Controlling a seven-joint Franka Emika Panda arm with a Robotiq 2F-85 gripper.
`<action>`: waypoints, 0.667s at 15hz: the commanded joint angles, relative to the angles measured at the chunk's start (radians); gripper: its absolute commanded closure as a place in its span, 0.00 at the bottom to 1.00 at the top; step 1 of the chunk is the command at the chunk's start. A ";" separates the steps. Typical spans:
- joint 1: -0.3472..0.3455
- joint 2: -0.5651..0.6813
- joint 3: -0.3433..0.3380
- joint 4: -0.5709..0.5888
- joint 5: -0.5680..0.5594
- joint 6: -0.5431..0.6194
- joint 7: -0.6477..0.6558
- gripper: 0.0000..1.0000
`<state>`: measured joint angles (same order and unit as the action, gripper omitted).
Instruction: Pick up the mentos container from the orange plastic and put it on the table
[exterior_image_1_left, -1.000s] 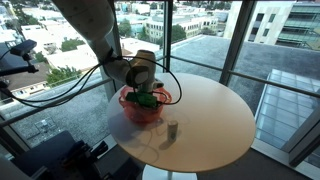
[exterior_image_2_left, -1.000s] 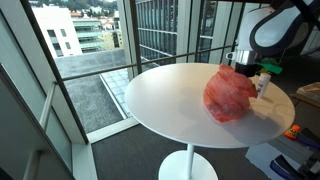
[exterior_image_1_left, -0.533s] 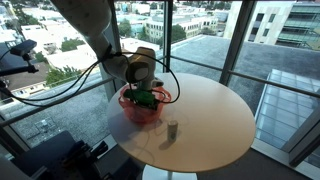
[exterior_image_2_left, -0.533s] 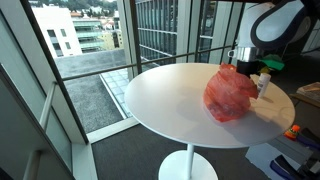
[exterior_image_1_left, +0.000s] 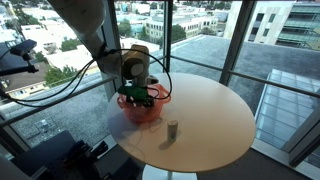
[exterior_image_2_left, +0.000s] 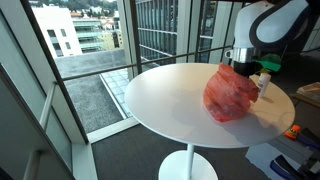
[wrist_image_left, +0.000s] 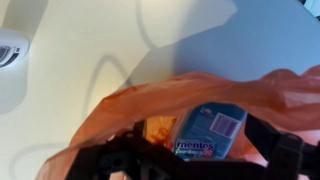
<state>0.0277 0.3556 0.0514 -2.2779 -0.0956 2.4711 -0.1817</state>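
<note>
**A:** How does the pincer (exterior_image_1_left: 139, 97) stand?

**B:** It is spread wide and holds nothing, with its tips about at the rim of the orange plastic (exterior_image_1_left: 128, 110). In the wrist view its dark fingers (wrist_image_left: 288, 158) flank the mentos container (wrist_image_left: 212, 131). The container lies inside the bag with its label toward the camera, at about five o'clock of the picture.

**A:** How should it take the container?

**B:** I'd centre over the teal body, drop straight down between the soft walls, and close across the narrow sides. The bag looks light and a snagged loop could lift it too, so rise slowly.

**A:** And the set-down?

**B:** There is bare table (exterior_image_1_left: 215, 110) at three o'clock of the bag. Keep off the white cylinder (exterior_image_1_left: 172, 130) at four o'clock.
</note>
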 joint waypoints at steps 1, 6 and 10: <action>0.024 0.017 -0.013 0.020 -0.027 -0.016 0.057 0.00; 0.028 0.042 -0.023 0.024 -0.030 -0.011 0.077 0.00; 0.025 0.065 -0.025 0.031 -0.025 0.018 0.071 0.00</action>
<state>0.0448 0.3973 0.0374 -2.2727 -0.0963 2.4761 -0.1439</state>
